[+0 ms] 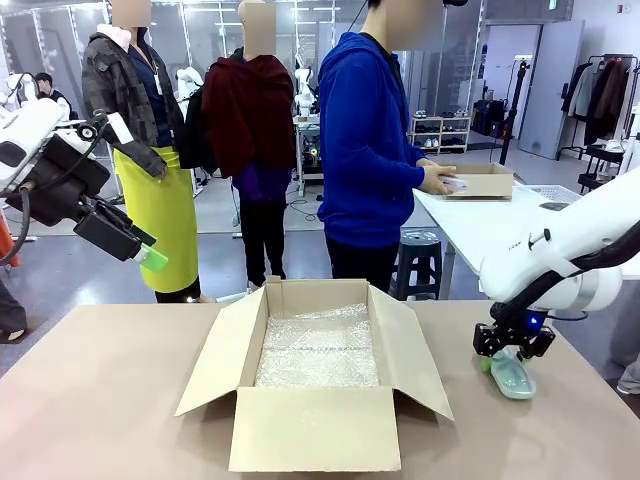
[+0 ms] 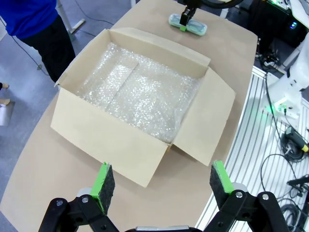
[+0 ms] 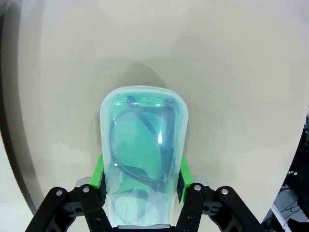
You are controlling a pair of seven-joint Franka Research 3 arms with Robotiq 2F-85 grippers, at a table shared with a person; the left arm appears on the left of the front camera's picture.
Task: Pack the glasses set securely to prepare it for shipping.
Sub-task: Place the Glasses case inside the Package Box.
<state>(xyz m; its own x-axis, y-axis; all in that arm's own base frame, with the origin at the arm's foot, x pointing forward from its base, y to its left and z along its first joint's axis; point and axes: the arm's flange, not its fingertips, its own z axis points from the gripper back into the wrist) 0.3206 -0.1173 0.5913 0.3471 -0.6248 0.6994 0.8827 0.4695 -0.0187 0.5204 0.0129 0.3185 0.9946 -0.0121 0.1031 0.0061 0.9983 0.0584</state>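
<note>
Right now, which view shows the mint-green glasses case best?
The right wrist view: the mint-green glasses case sits large and central between the right hand's green pads, spectacles visible inside. The front view shows it small under that hand; the left wrist view shows it far off beyond the cardboard box.

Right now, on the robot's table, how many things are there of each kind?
Mint-green glasses case: 1
Cardboard box: 1
Bubble wrap lining inside the box: 1
Total: 3
</note>
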